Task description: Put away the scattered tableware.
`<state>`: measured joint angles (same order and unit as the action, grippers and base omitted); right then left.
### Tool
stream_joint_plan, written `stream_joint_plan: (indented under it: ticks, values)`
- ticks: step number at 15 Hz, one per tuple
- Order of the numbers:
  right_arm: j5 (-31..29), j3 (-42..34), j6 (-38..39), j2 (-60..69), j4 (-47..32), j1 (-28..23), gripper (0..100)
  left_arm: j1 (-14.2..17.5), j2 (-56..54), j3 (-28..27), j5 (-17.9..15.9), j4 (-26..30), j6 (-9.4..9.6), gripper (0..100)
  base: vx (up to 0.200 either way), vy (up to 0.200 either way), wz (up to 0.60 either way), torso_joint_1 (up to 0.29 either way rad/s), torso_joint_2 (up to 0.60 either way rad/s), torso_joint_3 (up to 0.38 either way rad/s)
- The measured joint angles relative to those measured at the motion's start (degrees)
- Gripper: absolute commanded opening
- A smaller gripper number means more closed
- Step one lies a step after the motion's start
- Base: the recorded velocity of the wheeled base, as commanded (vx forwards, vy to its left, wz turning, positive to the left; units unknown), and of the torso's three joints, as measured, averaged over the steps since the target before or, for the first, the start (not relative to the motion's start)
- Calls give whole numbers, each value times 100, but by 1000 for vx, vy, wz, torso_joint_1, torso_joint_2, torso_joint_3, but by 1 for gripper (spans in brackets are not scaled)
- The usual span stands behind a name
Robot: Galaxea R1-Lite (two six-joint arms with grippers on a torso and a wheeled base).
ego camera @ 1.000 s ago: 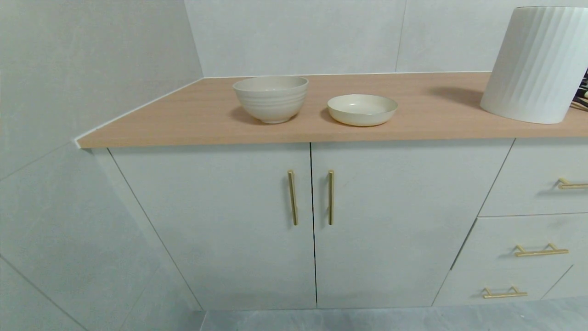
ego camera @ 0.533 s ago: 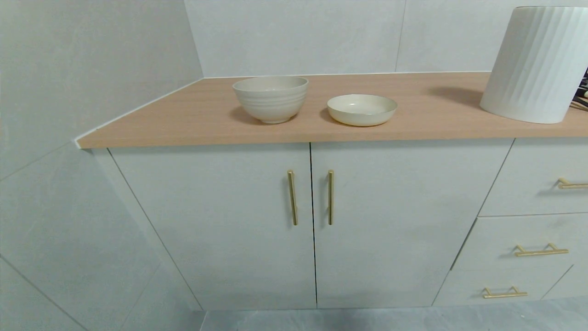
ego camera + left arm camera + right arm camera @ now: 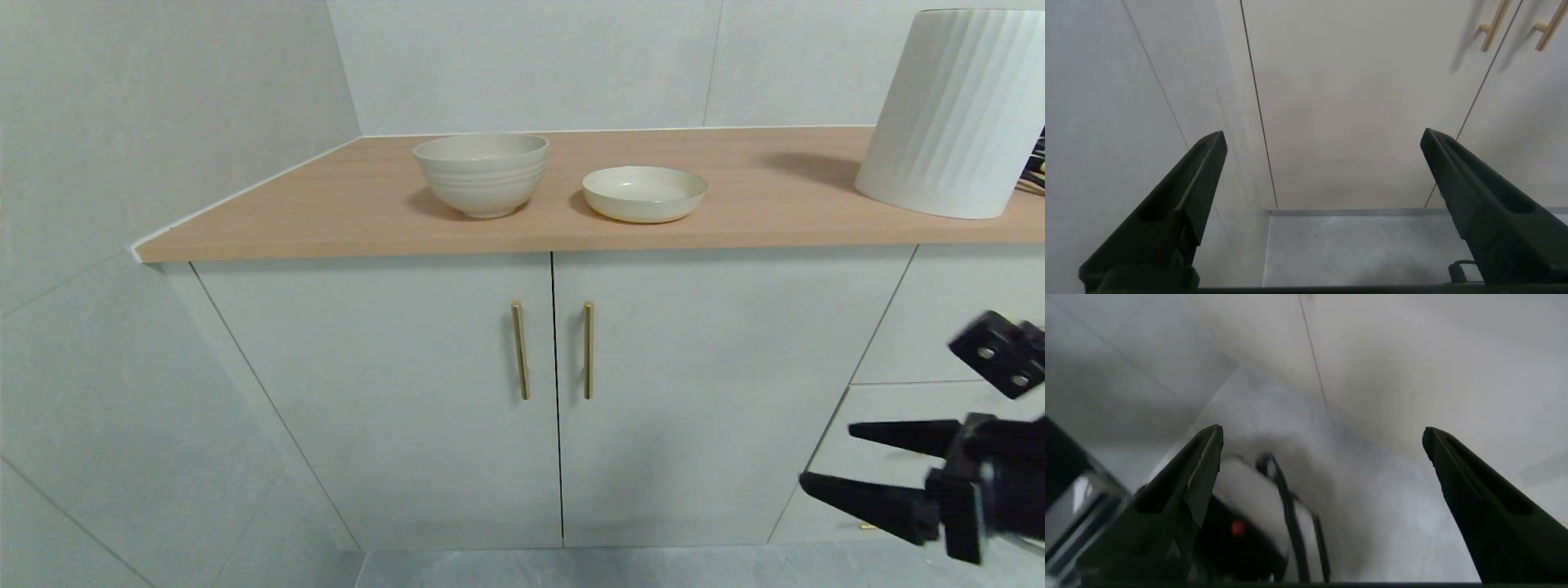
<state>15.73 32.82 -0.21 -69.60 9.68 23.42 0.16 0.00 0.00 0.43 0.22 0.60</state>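
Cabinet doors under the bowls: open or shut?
Shut. Both cabinet doors sit flush, with only a thin seam between their handles.

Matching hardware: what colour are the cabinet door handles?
Gold. The handles show best in the head view.

We see the right gripper (image 3: 824, 456) cut off, likewise the white ribbed container (image 3: 955, 114) at the right end of the desk (image 3: 343, 220).

Right hand (image 3: 824, 456) moved into head view, lower right, fingers apart.
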Motion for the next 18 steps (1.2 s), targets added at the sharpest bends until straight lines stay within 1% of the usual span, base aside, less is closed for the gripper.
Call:
stream_joint_plan:
  ticks: [2,4,6,8,10,13,15,18]
  values:
    - [1,695,45,-957,279,312,100,0,0,0,0,-1,-11,100,0,0,0,0,0,0]
    - [4,1324,329,-1725,591,585,100,0,0,0,0,-1,-13,100,0,0,0,0,0,0]
    - [1,1851,586,-2354,879,835,100,0,0,0,0,0,-22,100,0,0,0,0,0,0]
    - [-7,2258,667,-2886,1134,1025,100,0,0,0,0,0,-24,100,0,0,0,0,0,0]
    - [-18,2481,696,-3302,1462,1134,100,0,0,0,0,2,-24,100,0,0,0,0,0,0]
    - [-29,2534,879,-3690,1932,1296,100,0,0,0,0,2,-24,100,0,0,0,0,0,0]
    - [-40,2550,1035,-3972,2547,1320,100,0,0,0,0,2,-27,100,0,0,0,0,0,0]
    - [-54,2570,1136,-4292,2815,1335,100,0,0,0,0,2,-27,100,0,0,0,0,0,0]
